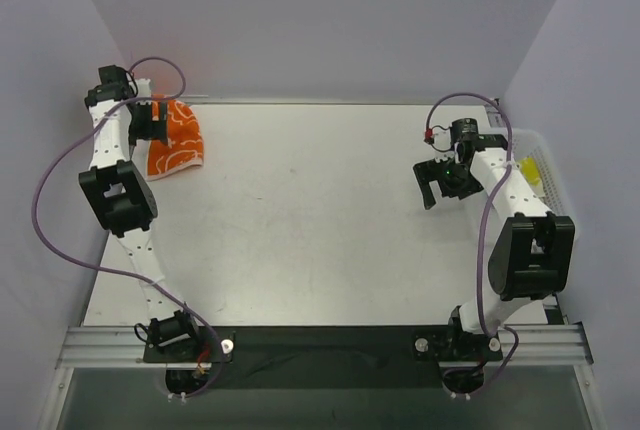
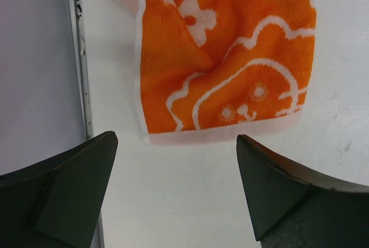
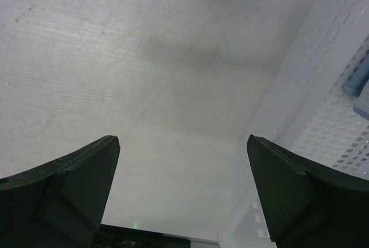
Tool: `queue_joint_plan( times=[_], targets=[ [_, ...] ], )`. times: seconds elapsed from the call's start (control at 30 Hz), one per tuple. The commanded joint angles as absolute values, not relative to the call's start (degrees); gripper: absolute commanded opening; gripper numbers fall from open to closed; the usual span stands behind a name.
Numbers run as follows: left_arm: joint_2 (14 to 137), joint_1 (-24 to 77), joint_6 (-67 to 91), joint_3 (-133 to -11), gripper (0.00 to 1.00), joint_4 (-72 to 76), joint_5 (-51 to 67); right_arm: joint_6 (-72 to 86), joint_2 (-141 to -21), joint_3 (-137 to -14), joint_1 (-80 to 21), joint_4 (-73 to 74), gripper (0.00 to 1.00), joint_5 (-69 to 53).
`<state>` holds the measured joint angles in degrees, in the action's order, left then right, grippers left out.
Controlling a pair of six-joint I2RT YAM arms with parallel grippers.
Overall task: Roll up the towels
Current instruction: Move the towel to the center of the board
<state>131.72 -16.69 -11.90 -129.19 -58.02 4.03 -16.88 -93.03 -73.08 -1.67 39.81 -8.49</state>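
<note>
The orange towel (image 1: 180, 148) with white flower outlines and a pale edge lies crumpled at the far left corner of the table. In the left wrist view (image 2: 230, 57) its pale hem faces my fingers. My left gripper (image 1: 152, 128) hovers over the towel's left part, open and empty, its jaws (image 2: 176, 167) wide apart just short of the hem. My right gripper (image 1: 438, 185) is open and empty (image 3: 183, 167) above bare table beside the white mesh basket (image 1: 548, 155). A yellow towel (image 1: 532, 168) shows in the basket, and a light blue one (image 3: 360, 86) shows through its mesh.
The basket's wall (image 3: 300, 86) stands right beside my right fingers. A metal strip (image 2: 81, 69) marks the table's left edge, against the side wall. Purple cables loop from both arms.
</note>
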Motion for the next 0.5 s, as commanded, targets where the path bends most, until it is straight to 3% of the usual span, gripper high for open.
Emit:
queue_joint_plan(
  times=[0.0, 0.2, 0.47],
  targets=[
    [136.04, -15.82, -10.28, -138.66, 0.95, -61.70, 2.12, -18.99, -90.61, -71.81, -0.97, 40.69, 1.00, -5.80],
    [140.71, -16.79, -8.70, -138.43, 0.88, -61.44, 1.67, -18.46, -90.44, -71.54, -0.62, 40.78, 1.00, -4.04],
    [140.45, -19.95, -6.68, -129.05, 0.82, -60.65, 1.85, -17.84, -90.97, -72.51, -0.53, 41.75, 1.00, -4.66]
  ],
)
